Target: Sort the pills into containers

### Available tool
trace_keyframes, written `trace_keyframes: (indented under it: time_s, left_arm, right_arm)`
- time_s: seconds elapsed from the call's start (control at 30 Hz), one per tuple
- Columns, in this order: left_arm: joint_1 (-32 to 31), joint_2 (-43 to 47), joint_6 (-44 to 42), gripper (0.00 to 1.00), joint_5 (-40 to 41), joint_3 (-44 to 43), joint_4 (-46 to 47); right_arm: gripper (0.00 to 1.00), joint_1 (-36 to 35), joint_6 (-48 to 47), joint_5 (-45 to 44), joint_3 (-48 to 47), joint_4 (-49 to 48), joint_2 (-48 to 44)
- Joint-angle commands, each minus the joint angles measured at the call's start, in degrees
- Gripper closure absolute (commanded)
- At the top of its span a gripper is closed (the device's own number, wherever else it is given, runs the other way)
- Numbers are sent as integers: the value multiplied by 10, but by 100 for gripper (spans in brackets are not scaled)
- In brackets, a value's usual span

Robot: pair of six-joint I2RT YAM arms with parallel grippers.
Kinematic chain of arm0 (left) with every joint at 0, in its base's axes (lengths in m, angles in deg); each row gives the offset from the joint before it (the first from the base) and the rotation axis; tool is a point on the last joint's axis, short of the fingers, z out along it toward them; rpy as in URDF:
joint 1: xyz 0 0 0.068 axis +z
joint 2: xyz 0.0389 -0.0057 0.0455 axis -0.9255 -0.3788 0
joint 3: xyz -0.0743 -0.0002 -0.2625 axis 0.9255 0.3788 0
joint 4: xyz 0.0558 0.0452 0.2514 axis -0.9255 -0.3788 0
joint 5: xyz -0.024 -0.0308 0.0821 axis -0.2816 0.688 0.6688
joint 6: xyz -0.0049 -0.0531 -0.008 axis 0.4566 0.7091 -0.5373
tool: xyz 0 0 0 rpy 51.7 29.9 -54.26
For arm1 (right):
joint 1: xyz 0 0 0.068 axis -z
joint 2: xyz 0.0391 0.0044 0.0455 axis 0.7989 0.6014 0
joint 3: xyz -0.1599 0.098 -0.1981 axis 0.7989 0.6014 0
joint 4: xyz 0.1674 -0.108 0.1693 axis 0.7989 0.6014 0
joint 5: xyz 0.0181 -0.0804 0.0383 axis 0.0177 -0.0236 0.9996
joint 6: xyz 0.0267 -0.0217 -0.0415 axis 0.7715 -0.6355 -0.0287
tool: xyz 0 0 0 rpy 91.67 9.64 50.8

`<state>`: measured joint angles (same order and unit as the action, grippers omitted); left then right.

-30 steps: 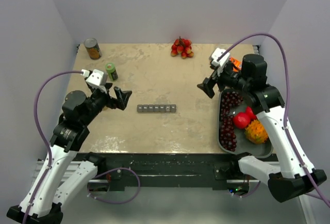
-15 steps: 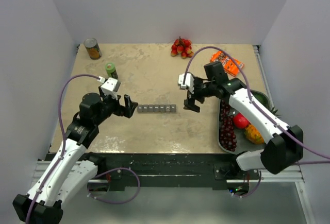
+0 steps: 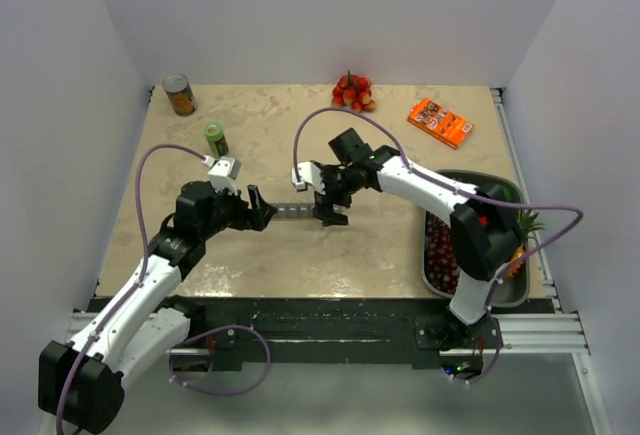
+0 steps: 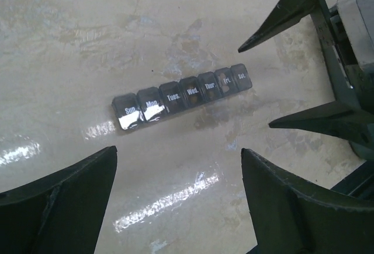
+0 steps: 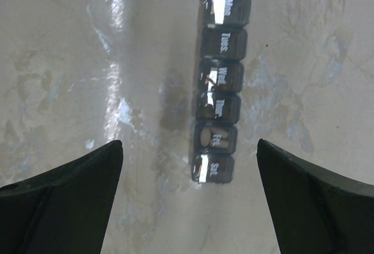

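Note:
The containers are a dark-grey strip of seven lidded compartments marked with the days [image 3: 298, 211], lying flat mid-table. It shows in the left wrist view [image 4: 182, 95] and the right wrist view [image 5: 221, 84]; all lids look shut, and pale pills show through the Fri. lid. My left gripper [image 3: 266, 211] is open and empty at the strip's left end, just short of it [image 4: 178, 201]. My right gripper [image 3: 330, 205] is open and empty over the strip's right end, with the Sat. compartment between its fingers [image 5: 190, 195]. No loose pills are visible.
A green bottle [image 3: 216, 138] and a tin can [image 3: 180, 95] stand at the back left. Red fruit [image 3: 352, 92] and an orange box [image 3: 439, 122] lie at the back. A dark tray [image 3: 505, 295] with grapes [image 3: 438, 250] sits at the right edge.
My right arm swung from above the tray leftward to the strip's right end. My left gripper moved right, up to the strip's left end. The strip has not moved.

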<state>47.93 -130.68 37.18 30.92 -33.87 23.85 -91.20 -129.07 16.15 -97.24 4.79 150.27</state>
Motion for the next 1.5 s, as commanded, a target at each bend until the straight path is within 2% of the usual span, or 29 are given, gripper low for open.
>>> trace_keyframes:
  time_s: [0.0, 0.27, 0.63, 0.77, 0.97, 1.33, 1.47]
  left_arm:
    - [7, -1, 81, 10, 15, 25, 61]
    - [7, 23, 132, 10, 81, 51, 34]
    - [7, 31, 160, 10, 125, 45, 0]
    - [7, 40, 175, 10, 126, 51, -8]
    - [7, 38, 184, 10, 126, 62, -1]
    - [7, 44, 187, 10, 126, 66, -3]
    - [7, 47, 192, 11, 124, 73, 1]
  right_arm:
    - [2, -18, 25, -11, -61, -35, 43]
    - [6, -47, 53, -37, -124, -42, 137]
    - [9, -51, 151, -6, -197, -40, 178]
    - [10, -56, 159, -17, -198, -43, 185]
    - [18, -61, 158, -44, -200, -41, 200]
    - [20, -88, 160, -85, -208, -45, 224]
    - [28, -88, 162, -97, -206, -48, 225]
